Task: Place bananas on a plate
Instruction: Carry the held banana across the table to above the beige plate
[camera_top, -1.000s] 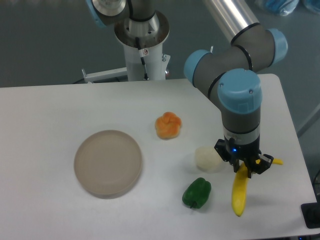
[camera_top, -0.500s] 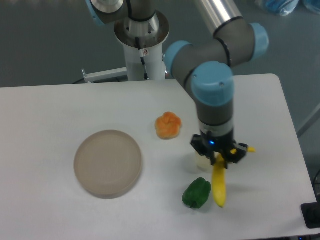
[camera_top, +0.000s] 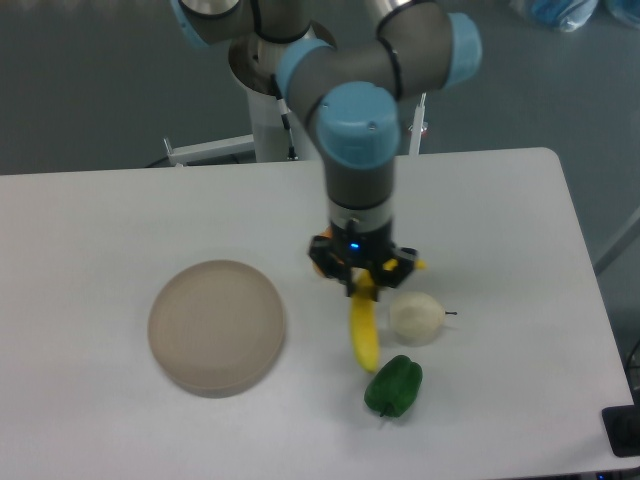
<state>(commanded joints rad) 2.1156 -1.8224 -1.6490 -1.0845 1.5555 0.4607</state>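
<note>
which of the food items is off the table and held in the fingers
The yellow banana, hanging from the gripper; the green pepper and white round item rest on the table.

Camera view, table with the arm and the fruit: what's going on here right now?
The gripper is shut on the banana, which hangs from it near the middle of the table, between the empty plate on the left and a pale round fruit on the right. A green bell pepper lies just below the banana's tip. The banana is not over the plate yet, so the placing is not done. An orange item is mostly hidden behind the gripper.
</note>
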